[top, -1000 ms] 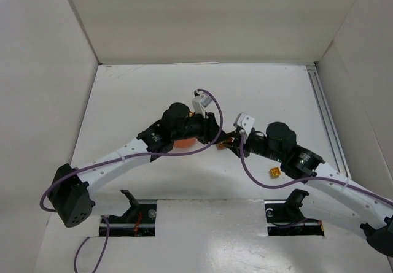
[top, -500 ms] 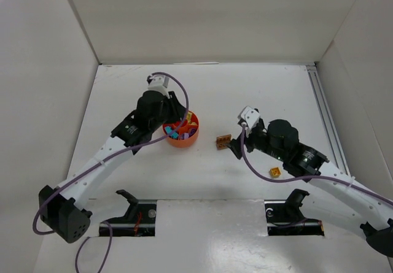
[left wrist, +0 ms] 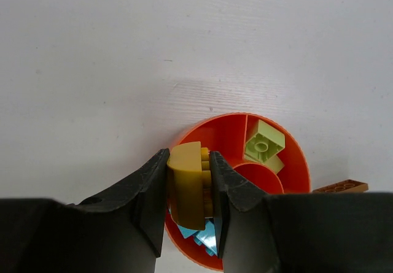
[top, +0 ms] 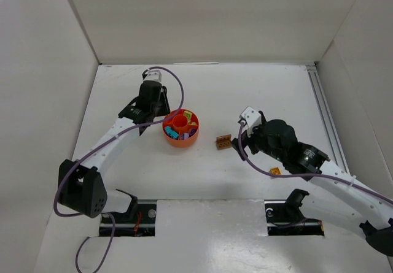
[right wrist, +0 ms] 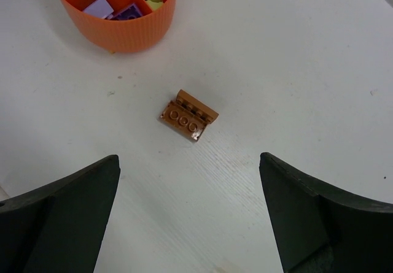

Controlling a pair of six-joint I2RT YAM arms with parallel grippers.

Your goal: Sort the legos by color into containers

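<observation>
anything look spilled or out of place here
Nothing spilled or damaged. Two pieces lie loose outside the orange dish: a brown brick to its right, and a small orange-yellow brick beside the right arm. The left end effector grips a mustard brick over the dish's rim.

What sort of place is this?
Probably a lab robot cell: white table boxed by plain white walls, left arm and right arm bolted at its near edge, an orange dish for sorting.

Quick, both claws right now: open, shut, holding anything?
Left claw: shut on a yellow lego.
Right claw: open, empty, a brown lego lying loose on the table beyond it.
</observation>
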